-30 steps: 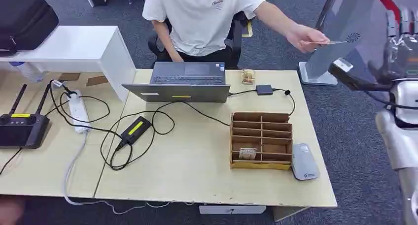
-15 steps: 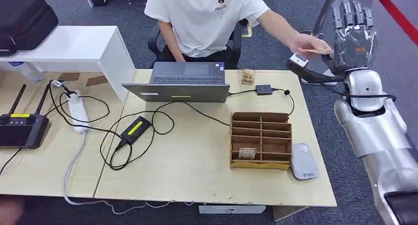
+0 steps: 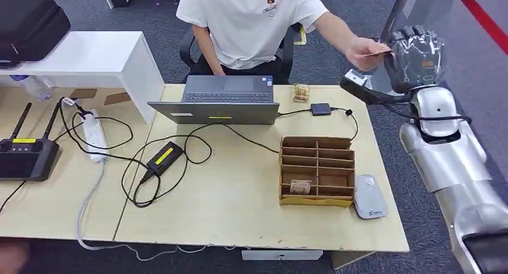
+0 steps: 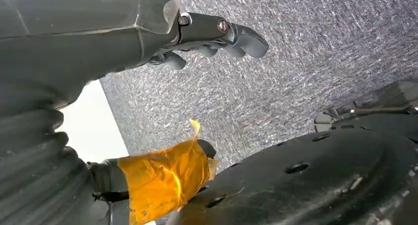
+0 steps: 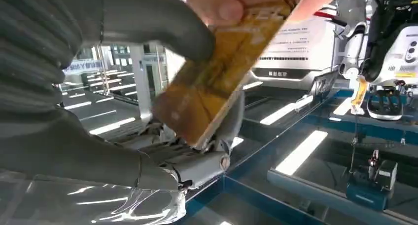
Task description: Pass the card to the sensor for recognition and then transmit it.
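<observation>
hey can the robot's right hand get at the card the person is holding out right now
Probably yes: the right hand is already at the card, its thumb and fingers closing around it while the person's hand holds the other end.

My right arm (image 3: 446,154) rose from the lower right, forearm nearly upright, wrist above the desk's far right corner. My right robot hand (image 3: 414,53) was raised with its back toward my head camera, fingers (image 5: 197,168) curled in and thumb (image 5: 148,23) folded across, pinching a card (image 5: 217,72) between them. My left robot hand (image 4: 207,35) hung low, fingers loosely bent, holding nothing.
</observation>
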Motion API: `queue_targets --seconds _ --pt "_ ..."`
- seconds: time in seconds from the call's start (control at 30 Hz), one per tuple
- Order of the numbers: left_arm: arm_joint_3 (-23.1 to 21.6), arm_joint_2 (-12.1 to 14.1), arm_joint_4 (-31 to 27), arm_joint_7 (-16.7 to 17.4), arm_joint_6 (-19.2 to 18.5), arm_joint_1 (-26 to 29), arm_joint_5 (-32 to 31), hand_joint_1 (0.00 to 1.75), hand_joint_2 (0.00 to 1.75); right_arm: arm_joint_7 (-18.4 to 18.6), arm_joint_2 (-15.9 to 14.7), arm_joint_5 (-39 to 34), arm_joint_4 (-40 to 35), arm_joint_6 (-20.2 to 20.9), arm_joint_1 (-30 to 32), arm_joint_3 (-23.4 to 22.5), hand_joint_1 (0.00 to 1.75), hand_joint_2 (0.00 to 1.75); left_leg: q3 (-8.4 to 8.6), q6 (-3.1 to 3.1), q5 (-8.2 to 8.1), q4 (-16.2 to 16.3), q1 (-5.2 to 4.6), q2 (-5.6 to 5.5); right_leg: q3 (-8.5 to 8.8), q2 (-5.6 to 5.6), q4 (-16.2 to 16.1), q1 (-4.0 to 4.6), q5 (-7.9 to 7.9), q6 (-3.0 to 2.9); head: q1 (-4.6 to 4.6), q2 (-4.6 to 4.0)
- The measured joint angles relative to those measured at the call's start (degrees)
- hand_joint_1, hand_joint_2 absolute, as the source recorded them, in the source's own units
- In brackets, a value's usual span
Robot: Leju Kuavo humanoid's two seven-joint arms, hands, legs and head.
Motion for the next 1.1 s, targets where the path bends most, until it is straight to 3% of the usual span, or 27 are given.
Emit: queue_targets --seconds 0.17,0.2,0.23,0.27,0.47,0.5,0.57,0.6,0.77,0.97,1.1 --pt "0.0 0.1 0.0 0.0 -0.1 0.0 0.0 0.0 1.75 0.0 0.0 -0.3 0.0 0.2 0.0 0.0 1.75 1.75 0.0 0.0 0.0 0.0 0.0 0.0 0.0 0.0 0.0 0.0 0.0 0.0 0.02 0.0" --pt "0.0 0.1 0.0 -0.1 -0.1 0.0 0.0 0.0 0.0 0.0 0.0 -0.3 0.0 0.2 0.0 0.0 1.75 1.75 0.0 0.0 0.0 0.0 0.0 0.0 0.0 0.0 0.0 0.0 0.0 0.0 0.0 0.0" --pt "0.0 0.2 0.0 -0.1 0.0 0.0 0.1 0.0 0.0 0.0 0.0 -0.3 0.0 0.4 0.0 0.0 1.75 1.75 0.0 0.0 0.0 0.0 0.0 0.0 0.0 0.0 0.0 0.0 0.0 0.0 0.02 0.0" --pt "0.0 0.2 0.0 0.0 0.4 0.0 0.1 0.0 1.75 0.1 0.0 -0.4 0.0 0.4 0.0 0.0 1.75 1.75 0.01 0.0 0.0 0.0 0.0 0.01 0.0 0.0 0.0 0.0 0.0 0.0 0.0 0.0" --pt "0.0 0.1 0.0 1.2 2.3 0.0 0.0 0.0 1.75 0.7 0.0 -0.7 0.0 0.5 0.0 0.0 1.75 1.75 0.01 0.0 0.0 0.0 0.0 0.01 0.0 0.01 0.0 0.0 0.0 0.0 0.02 0.0" --pt "0.0 0.1 0.0 1.4 2.3 0.0 0.1 0.0 0.0 0.7 0.0 -0.7 0.0 0.5 0.0 0.0 1.75 1.75 0.02 0.0 0.0 0.0 0.0 0.01 0.0 0.01 0.0 0.0 0.0 0.0 0.0 0.0" --pt "0.0 0.1 0.0 1.7 2.3 0.0 0.5 0.0 0.0 0.7 0.0 -0.7 0.0 0.5 0.0 0.0 1.75 1.75 0.02 0.0 0.0 0.0 0.0 0.01 -0.01 0.01 0.0 0.0 0.0 0.0 0.0 0.0" --pt "0.0 0.0 0.0 1.6 2.3 0.0 0.7 0.0 1.75 0.7 0.0 -0.7 0.0 0.5 0.0 0.0 1.75 1.75 0.02 0.0 0.0 0.0 0.0 0.01 -0.01 0.01 0.0 0.0 0.0 0.0 0.02 0.0" --pt "0.0 0.1 0.0 -0.4 0.4 0.0 0.9 0.0 1.75 0.3 0.0 -1.0 0.0 0.5 0.1 0.0 1.75 1.75 0.02 0.0 0.0 0.0 0.0 0.02 -0.02 0.02 0.0 0.0 0.0 0.0 0.02 0.0" --pt "0.0 0.1 0.0 -1.3 0.7 0.1 0.7 0.0 1.75 0.2 -0.2 -1.6 -0.3 0.1 0.3 0.0 1.75 1.75 0.02 0.0 0.0 0.0 0.0 0.02 -0.02 0.02 0.0 0.0 0.0 0.0 0.02 0.0" --pt "0.0 -0.2 0.0 -1.0 1.4 0.2 1.3 0.0 1.75 -0.9 -1.4 -5.3 -5.4 -2.2 5.6 -1.4 1.75 1.75 0.06 0.0 -0.01 0.0 0.03 -0.06 0.01 -0.06 -0.1 0.04 -0.02 0.02 0.0 0.0"
